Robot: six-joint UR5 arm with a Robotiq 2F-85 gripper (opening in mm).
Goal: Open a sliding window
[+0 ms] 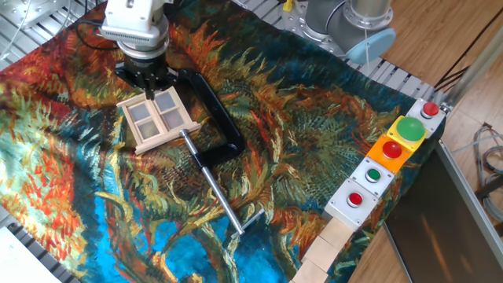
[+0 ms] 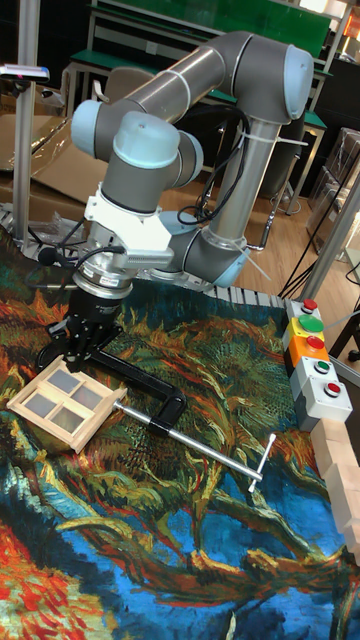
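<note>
The sliding window (image 1: 156, 118) is a small pale wooden frame with four panes, lying flat on the patterned cloth at the left. The tall fixed view shows the sliding window (image 2: 64, 399) at the lower left. My gripper (image 1: 148, 83) hangs just beyond the window's far edge, pointing down, its black fingers drawn together with nothing held. In the tall fixed view the gripper (image 2: 86, 349) sits above the far side of the frame, apart from the wood. All four panes show.
A black C-clamp (image 1: 211, 116) with a long steel screw (image 1: 219, 196) lies right beside the window, touching its right side. A button box (image 1: 390, 161) with red and green buttons stands at the right edge, with wooden blocks (image 1: 326, 251) below it.
</note>
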